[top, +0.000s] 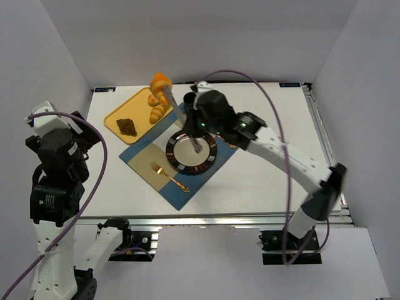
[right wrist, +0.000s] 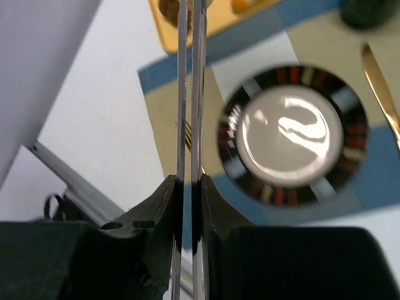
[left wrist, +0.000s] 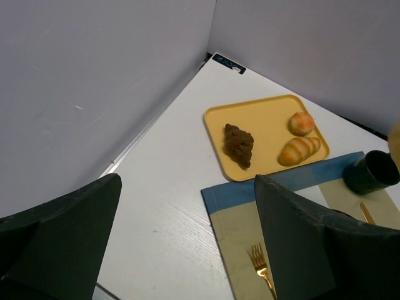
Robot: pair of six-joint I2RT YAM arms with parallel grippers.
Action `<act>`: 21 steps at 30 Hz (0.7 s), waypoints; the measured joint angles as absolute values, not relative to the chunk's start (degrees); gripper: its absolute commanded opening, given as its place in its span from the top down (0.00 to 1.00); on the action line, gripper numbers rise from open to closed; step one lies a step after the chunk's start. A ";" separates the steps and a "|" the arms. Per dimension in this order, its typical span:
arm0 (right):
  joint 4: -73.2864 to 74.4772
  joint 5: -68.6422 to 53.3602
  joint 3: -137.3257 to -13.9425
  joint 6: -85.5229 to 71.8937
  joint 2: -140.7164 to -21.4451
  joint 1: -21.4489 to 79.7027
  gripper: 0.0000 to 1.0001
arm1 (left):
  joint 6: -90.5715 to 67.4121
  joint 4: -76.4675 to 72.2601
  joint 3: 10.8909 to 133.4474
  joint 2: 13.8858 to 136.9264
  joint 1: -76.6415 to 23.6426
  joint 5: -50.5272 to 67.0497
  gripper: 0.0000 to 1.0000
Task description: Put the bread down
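A: Top external view: where is your bread [top: 162,82]?
B: At the tip of the tongs [top: 181,119], over the far corner of the tray [top: 116,116], 11 o'clock from the plate [top: 210,165].
A: And your tools?
B: Your right tool [right wrist: 190,187] is pressed together on the tongs. Your left tool [left wrist: 187,237] is spread wide.

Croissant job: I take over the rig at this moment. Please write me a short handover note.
Left claw: open, holds nothing, parked at the table's left side.
Right claw: shut on tongs, whose tips pinch the croissant in the air near the far corner of the yellow tray.
Done: croissant is picked up, off the tray.
Left: probably carry it to the plate, which is empty, and release it there.
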State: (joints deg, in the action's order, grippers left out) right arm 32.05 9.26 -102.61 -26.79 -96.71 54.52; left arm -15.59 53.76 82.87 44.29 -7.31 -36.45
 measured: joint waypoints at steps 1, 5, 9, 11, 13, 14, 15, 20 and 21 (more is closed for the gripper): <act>32.99 9.23 -98.72 -26.96 -92.79 54.28 1.00 | -15.79 53.49 82.87 44.49 -7.29 -36.42 0.02; 34.85 8.86 -83.68 -28.51 -81.30 54.02 1.00 | -16.23 51.99 82.21 44.80 -7.31 -36.14 0.02; 36.29 8.27 -71.61 -30.04 -77.41 54.04 1.00 | -16.40 50.96 81.21 44.88 -7.31 -35.40 0.02; 36.21 7.60 -67.48 -30.98 -77.80 54.02 1.00 | -16.40 50.68 81.14 45.23 -7.29 -34.98 0.02; 35.99 7.01 -64.66 -31.57 -78.52 54.04 1.00 | -16.38 50.33 81.14 45.76 -7.31 -34.35 0.02; 35.66 6.81 -63.57 -31.81 -78.78 54.02 1.00 | -16.38 50.30 81.14 46.13 -7.31 -33.95 0.02; 35.44 6.70 -62.70 -32.05 -79.02 54.02 1.00 | -16.38 50.28 81.14 46.54 -7.31 -33.65 0.02; 33.45 6.17 -61.98 -32.51 -80.68 54.02 0.90 | -16.40 50.30 81.12 48.07 -7.31 -32.49 0.02; 32.97 6.13 -61.98 -32.56 -80.90 54.04 0.86 | -16.40 50.30 81.12 48.16 -7.31 -32.38 0.02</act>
